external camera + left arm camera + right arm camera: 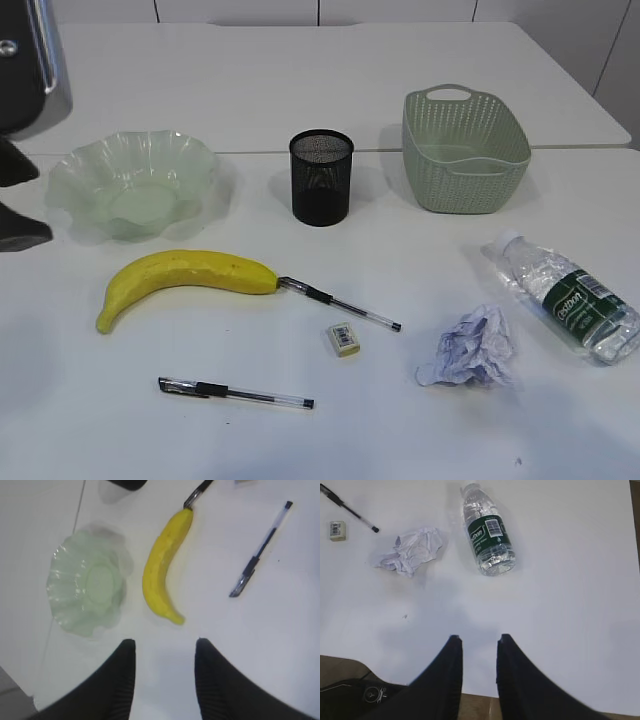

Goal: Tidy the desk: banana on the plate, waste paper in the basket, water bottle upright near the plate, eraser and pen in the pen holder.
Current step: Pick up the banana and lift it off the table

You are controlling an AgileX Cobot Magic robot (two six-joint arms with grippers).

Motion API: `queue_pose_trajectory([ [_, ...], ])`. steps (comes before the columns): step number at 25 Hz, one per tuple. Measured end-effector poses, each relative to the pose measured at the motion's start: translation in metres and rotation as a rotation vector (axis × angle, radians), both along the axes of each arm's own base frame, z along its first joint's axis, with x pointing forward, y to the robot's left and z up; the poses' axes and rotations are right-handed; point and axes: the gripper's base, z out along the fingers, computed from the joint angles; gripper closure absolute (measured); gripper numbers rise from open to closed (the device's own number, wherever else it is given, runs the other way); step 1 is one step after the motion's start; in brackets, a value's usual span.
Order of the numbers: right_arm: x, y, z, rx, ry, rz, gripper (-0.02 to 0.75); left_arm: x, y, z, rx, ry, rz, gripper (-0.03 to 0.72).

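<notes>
A yellow banana [185, 275] [162, 565] lies in front of the pale green plate [70, 165] [57, 580]. A water bottle [570, 297] [487, 530] lies on its side at the right, next to crumpled waste paper [470, 348] [412, 550]. An eraser [343, 339] [337, 530] lies mid-table. One pen [340, 304] touches the banana's stem and another pen [235, 392] [260, 550] lies near the front. The black mesh pen holder [321, 177] and green basket [470, 185] stand behind. My left gripper [18, 200] [164, 645] is open, empty, high above the table. My right gripper [477, 640] is open and empty over the table's front edge.
A second white table stands behind, with a seam between the two. The table's front edge and a dark base show under my right gripper.
</notes>
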Motion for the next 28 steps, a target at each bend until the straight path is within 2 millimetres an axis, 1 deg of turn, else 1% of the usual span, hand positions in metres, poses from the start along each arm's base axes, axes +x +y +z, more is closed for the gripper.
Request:
queue_pose_trajectory([
  [3,0.0,0.001,0.0,0.01,0.002,0.004,0.563,0.002,0.008,-0.004,-0.005,0.061,0.093,0.365],
  [4,0.0,0.001,0.0,0.015,0.002,0.006,0.563,0.003,0.011,-0.005,-0.01,0.078,0.122,0.33],
  [7,0.0,0.003,0.0,0.029,0.006,0.011,0.563,0.005,0.014,-0.005,-0.048,0.097,0.205,0.167],
  [8,-0.001,0.003,0.0,0.033,0.007,0.013,0.563,0.006,0.015,-0.004,-0.067,0.08,0.241,0.105],
  [9,-0.001,0.003,0.0,0.037,0.007,0.015,0.563,0.008,0.017,-0.003,-0.079,0.053,0.272,0.061],
  [11,-0.001,0.004,0.0,0.041,0.008,0.016,0.563,0.013,0.017,-0.001,-0.079,0.003,0.311,0.03],
  [14,-0.001,0.004,0.0,0.043,0.008,0.017,0.563,0.018,0.015,-0.004,-0.051,-0.023,0.323,0.024],
  [17,-0.001,0.004,0.0,0.043,0.008,0.017,0.563,0.019,0.012,-0.006,-0.048,-0.016,0.324,0.044],
  [25,-0.001,0.004,0.0,0.043,0.008,0.017,0.563,0.019,0.012,-0.006,-0.055,-0.009,0.323,0.167],
  [28,-0.001,0.004,0.0,0.043,0.008,0.017,0.563,0.019,0.012,-0.007,-0.056,-0.006,0.324,0.193],
])
